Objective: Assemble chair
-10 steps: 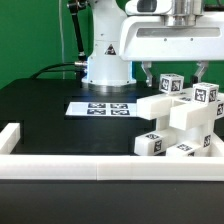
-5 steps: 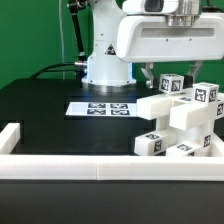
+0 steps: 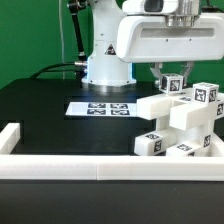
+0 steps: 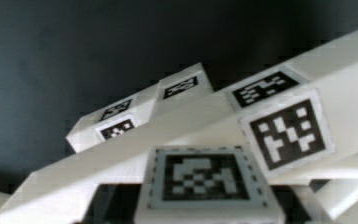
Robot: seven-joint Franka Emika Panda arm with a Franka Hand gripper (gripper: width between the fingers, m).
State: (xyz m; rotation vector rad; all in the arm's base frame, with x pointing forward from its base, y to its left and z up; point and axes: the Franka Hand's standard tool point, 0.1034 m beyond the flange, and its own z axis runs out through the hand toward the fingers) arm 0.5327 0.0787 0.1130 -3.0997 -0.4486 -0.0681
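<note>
Black surface [image 3: 45, 115], low white wall [image 3: 60, 165] along its near edge, green backdrop behind.

Item: marker board [image 3: 100, 107], flat on the surface, just in front of the arm's white base [image 3: 105, 68].

Item: chair [image 3: 185, 125], white blocky tagged pieces, partly assembled, standing towards the exterior view's right of the marker board, close to the white wall.

Item: claw [image 3: 173, 78], directly above the chair, fingers clamped on the chair's topmost tagged block; wrist view shows that tag [image 4: 202, 175] close up.
</note>
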